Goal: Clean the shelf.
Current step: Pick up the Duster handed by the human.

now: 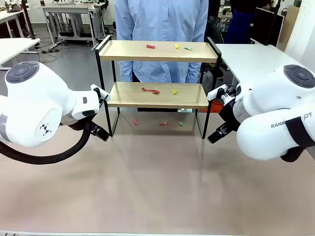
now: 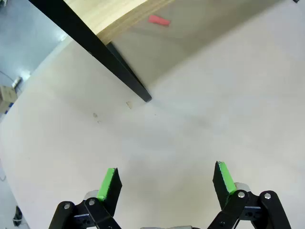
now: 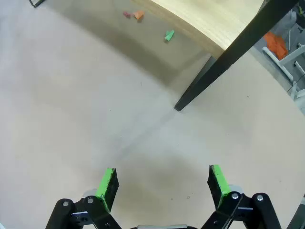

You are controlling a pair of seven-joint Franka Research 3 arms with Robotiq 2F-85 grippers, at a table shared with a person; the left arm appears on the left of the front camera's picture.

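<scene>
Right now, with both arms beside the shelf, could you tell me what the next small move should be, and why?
Probably lift the left pincer toward the lower board and reach for the red scrap lying there. It and the right pincer are open and empty, low by the shelf's front legs, while scraps litter both boards.

Beige table (image 1: pixel 157 196): spans near and mid field. Four scraps on it, far of ctr: red scrap (image 1: pixel 135 122) at left, red and orange scraps (image 1: pixel 163 123) in ctr, green scrap (image 1: pixel 180 123) at right, the last two near each other. Person (image 1: pixel 160 19), blue shirt, stands at far side, ctr. White table (image 1: pixel 15 49) far left; 2nd white table (image 1: pixel 251 61) far right. Grey floor (image 1: pixel 74 64) far left, w/ workbench (image 1: pixel 74 17) beyond. Orange item (image 3: pixel 275 43) in bg, right wrist view, too blurred to identify.
</scene>
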